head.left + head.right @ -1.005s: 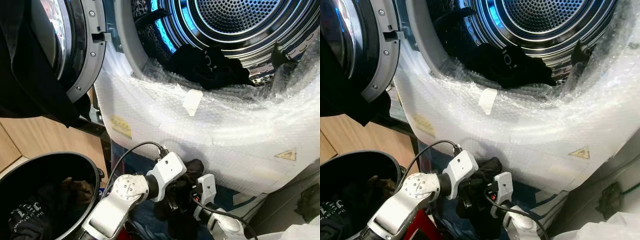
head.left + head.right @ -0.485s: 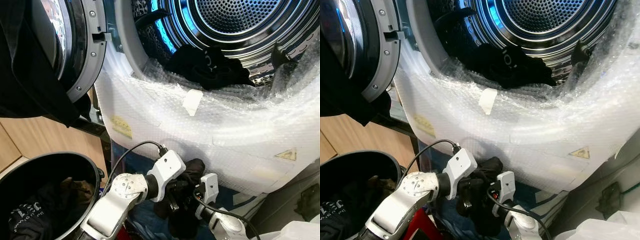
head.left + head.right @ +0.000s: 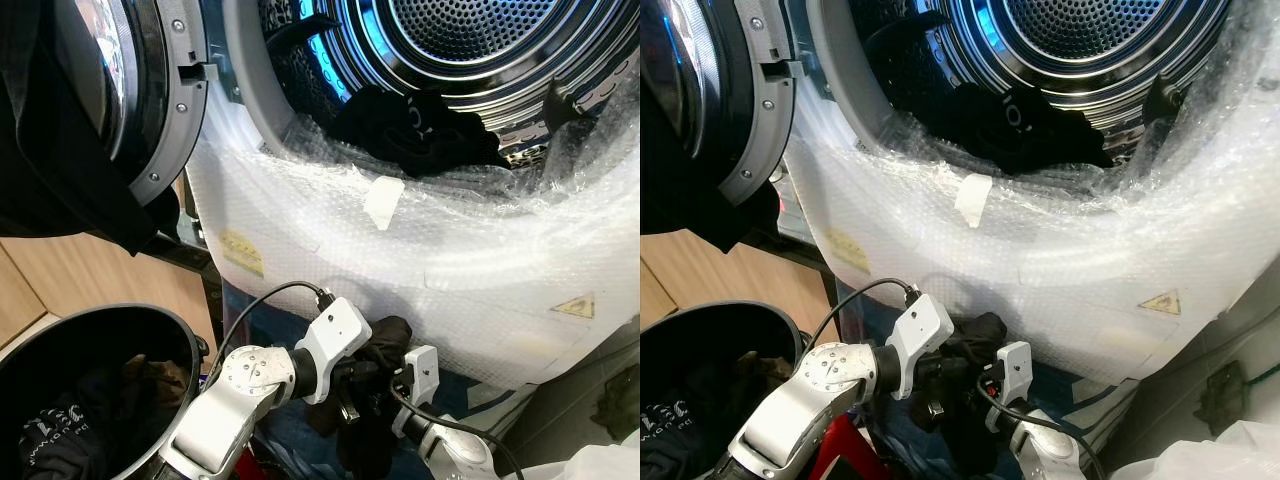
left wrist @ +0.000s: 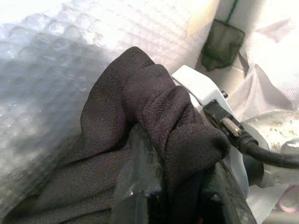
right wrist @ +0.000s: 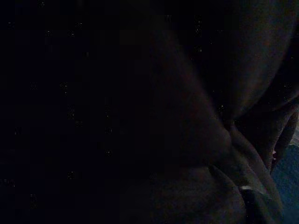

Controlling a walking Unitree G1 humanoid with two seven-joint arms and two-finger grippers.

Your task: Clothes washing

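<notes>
Left gripper (image 4: 173, 196) pinched on bunched black cloth garment (image 4: 154, 121), low in front of bubble-wrapped white washing machine front (image 3: 430, 250). Right gripper (image 3: 385, 425) pressed into same bundle from opposite side; finger state: cannot tell. More dark clothing (image 3: 415, 130) lying at lip of steel drum (image 3: 470, 40). Round black laundry basket (image 3: 100, 325) lower left, holding dark clothes.
</notes>
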